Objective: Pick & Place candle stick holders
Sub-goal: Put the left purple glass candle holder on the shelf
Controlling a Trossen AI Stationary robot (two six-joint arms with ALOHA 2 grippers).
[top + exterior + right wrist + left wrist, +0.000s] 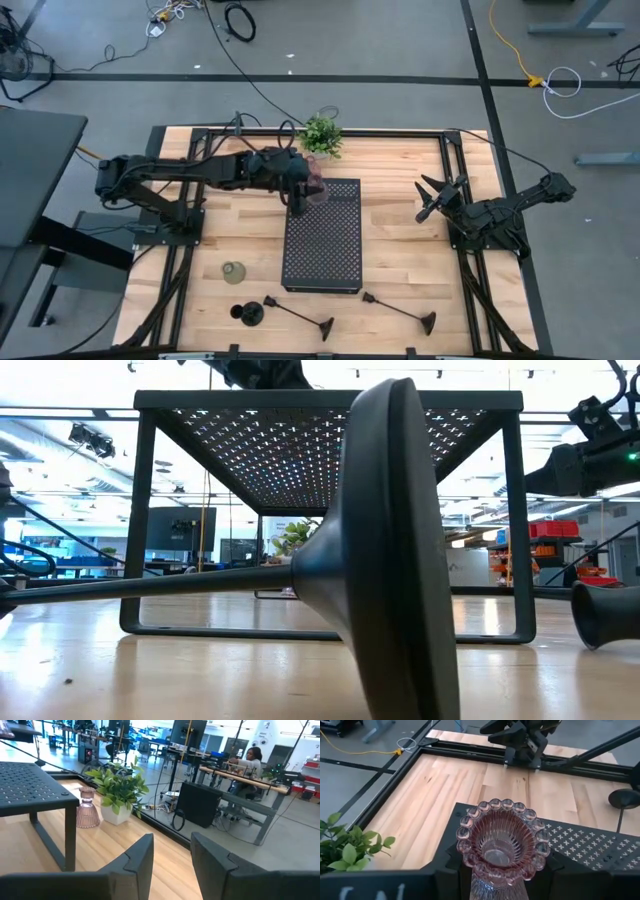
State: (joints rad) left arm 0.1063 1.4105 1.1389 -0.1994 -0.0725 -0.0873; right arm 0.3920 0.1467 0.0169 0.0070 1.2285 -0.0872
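Observation:
My left gripper (pixel 305 192) is shut on a pinkish glass cup (pixel 502 840) with a beaded rim, over the far left corner of the black perforated tray (pixel 322 235). A second pinkish cup (pixel 87 809) stands on its base on the table beside the potted plant (pixel 117 790). The olive-green cup (pixel 233 271) stands left of the tray. One short black holder (pixel 248 313) and two long-stemmed ones (pixel 300 315) (pixel 400 308) are near the front edge, the stemmed ones lying on their sides. My right gripper (pixel 435 195) is open and empty at the right. My left gripper pinches the pinkish cup between its two fingers (pixel 447 870), which stand on opposite sides of the cup's wall just below the beaded rim (pixel 468 861). The cup is upright, mouth up. Whether its foot rests on the tray or is clear of it does not show.
The tray stands on legs in the table's middle (pixel 330 400). In the low view a lying holder's round base (pixel 390 550) fills the foreground, and another holder (pixel 605 615) lies at the right. A person sits at a desk in the room beyond (pixel 247 757).

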